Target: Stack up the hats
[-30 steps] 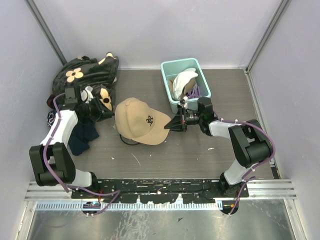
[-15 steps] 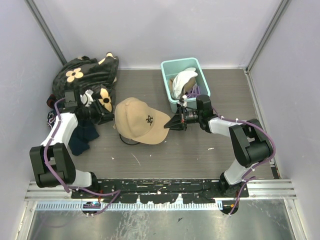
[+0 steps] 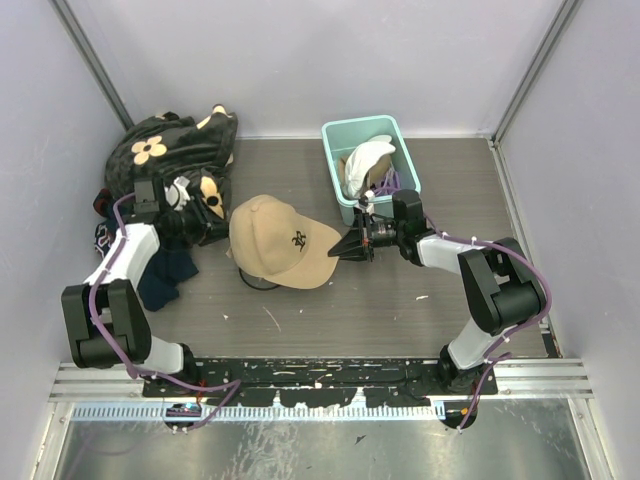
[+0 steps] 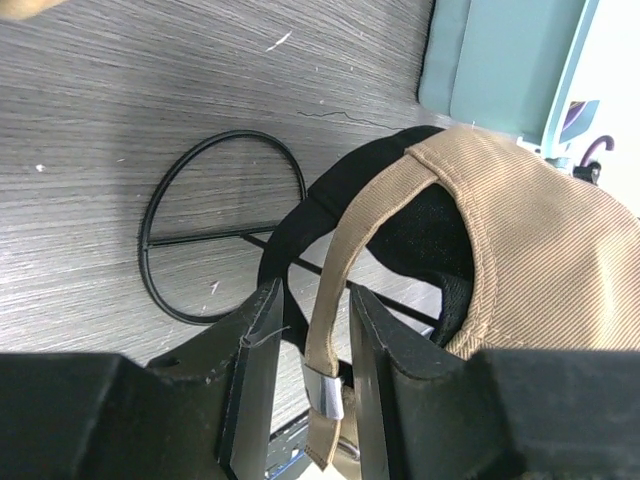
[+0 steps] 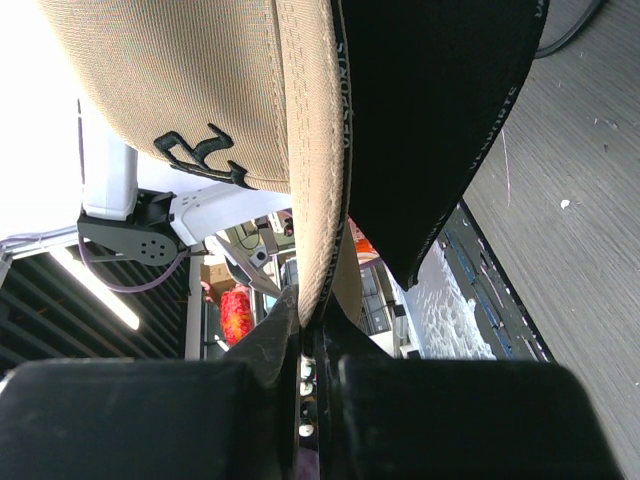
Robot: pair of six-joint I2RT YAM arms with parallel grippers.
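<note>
At tan cap (image 3: 270,240) brim edge, right tool (image 3: 337,250) pinching; left tool (image 4: 308,310) spread astride rear strap (image 4: 350,232)

tan cap (image 3: 280,245), dark logo on front, crown up, brim edge pinched between right fingers (image 5: 270,340); rear strap hangs in the gap between left fingers (image 4: 255,370). black cap (image 5: 430,120) nested under it, brims together. white cap (image 3: 368,158) crumpled beyond right fingers; purple strappy thing beside it, mostly hidden
</note>
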